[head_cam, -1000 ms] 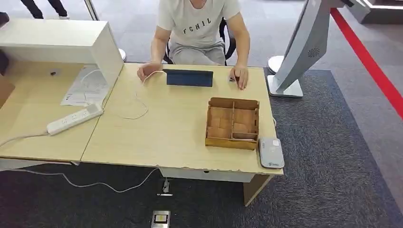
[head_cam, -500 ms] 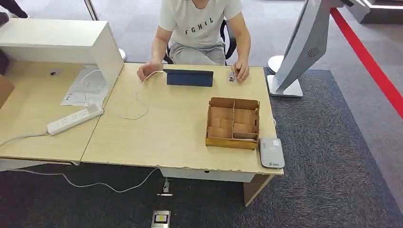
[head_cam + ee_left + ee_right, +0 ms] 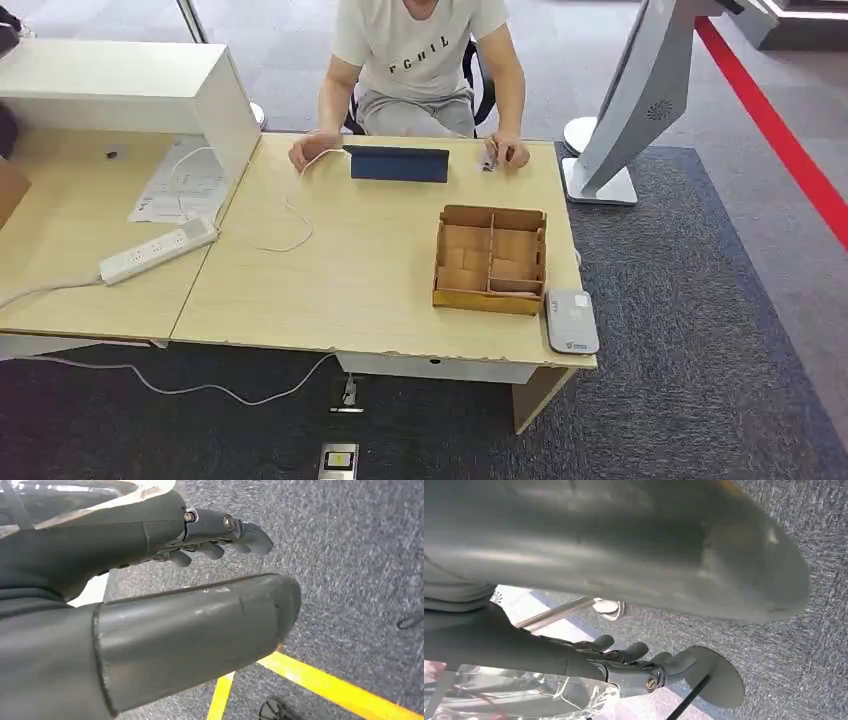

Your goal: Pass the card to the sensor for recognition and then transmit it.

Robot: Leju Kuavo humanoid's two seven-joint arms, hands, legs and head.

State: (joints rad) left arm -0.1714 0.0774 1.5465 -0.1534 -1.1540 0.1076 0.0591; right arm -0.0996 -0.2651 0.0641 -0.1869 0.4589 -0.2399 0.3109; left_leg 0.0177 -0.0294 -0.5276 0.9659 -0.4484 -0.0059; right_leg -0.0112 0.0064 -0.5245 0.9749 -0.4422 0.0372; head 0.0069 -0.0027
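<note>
A white card sensor (image 3: 571, 320) lies at the table's near right corner, beside a wooden compartment box (image 3: 485, 300). Across the table sits a person (image 3: 418, 60); one of their hands (image 3: 508, 151) rests at the far edge on a small object (image 3: 489, 160) too small to identify. I cannot make out a card plainly. My left hand (image 3: 165, 570) hangs over grey carpet, its fingers (image 3: 227, 532) apart from the thumb, holding nothing. My right hand (image 3: 589, 660) also hangs over carpet, fingers (image 3: 644, 665) loosely extended and empty.
A dark tablet (image 3: 398, 163) with a white cable stands in front of the person. A power strip (image 3: 157, 250) and papers (image 3: 180, 185) lie on the left desk beside a white cabinet (image 3: 130, 85). A white kiosk stand (image 3: 640, 100) rises right of the table.
The person's hand near the table's far right edge is still at the small object. Everything else on the table is as before.
</note>
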